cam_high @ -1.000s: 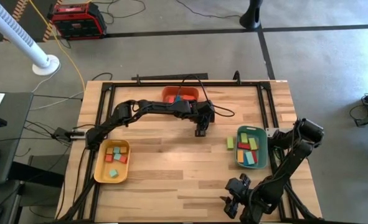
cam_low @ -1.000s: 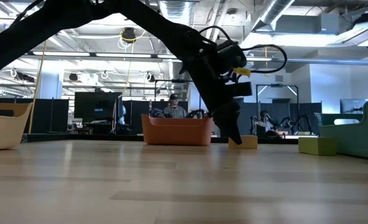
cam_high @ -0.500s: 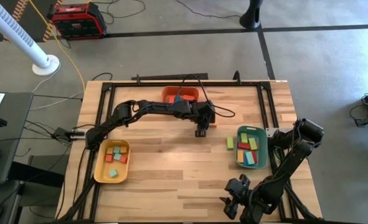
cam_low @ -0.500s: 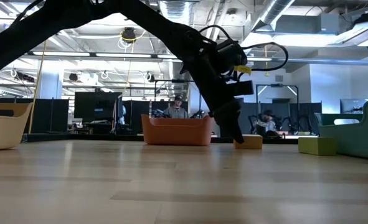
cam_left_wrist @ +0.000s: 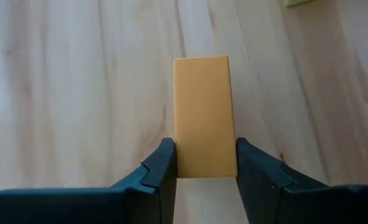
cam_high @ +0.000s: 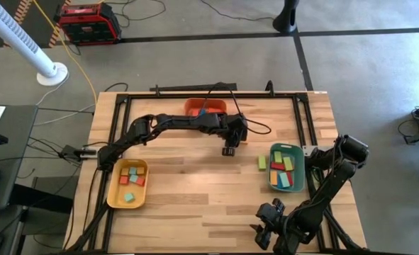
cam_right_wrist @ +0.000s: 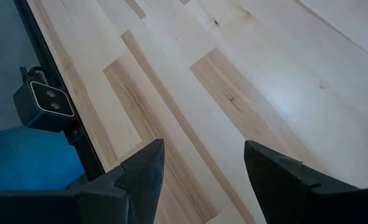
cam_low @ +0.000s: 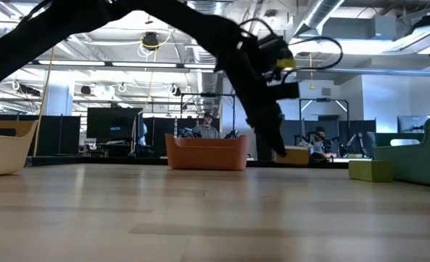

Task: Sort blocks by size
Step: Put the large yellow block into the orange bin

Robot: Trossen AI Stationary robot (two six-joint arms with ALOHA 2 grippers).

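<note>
My left gripper [cam_high: 227, 150] hangs over the table's middle, in front of the orange tray [cam_high: 205, 108], shut on a tan-orange block [cam_left_wrist: 202, 115]. The low view shows this block [cam_low: 296, 155] above the tabletop. A lime block [cam_high: 262, 163] lies flat on the table beside the green tray [cam_high: 287, 168], which holds several blocks. More blocks lie in the yellow tray [cam_high: 127, 183] at the left. My right gripper [cam_right_wrist: 202, 168] waits open at the table's near edge [cam_high: 262, 234], with nothing between its fingers. My left gripper pinches the block's two long sides [cam_left_wrist: 179, 163] between its two fingers, at the end nearest the wrist. The fingers slant downward and stand steeply across the block, which sticks out past the fingertips [cam_left_wrist: 165, 152]. The block is lifted clear of the table.
Black rails [cam_high: 195, 92] frame the tabletop. A small camera block [cam_right_wrist: 47, 99] sits on the rail near my right gripper. Bare wood lies between the three trays.
My left gripper has gone up with the tan-orange block. The block lay on the table a second ago and now hangs clear above it, shifted slightly toward the green tray.
</note>
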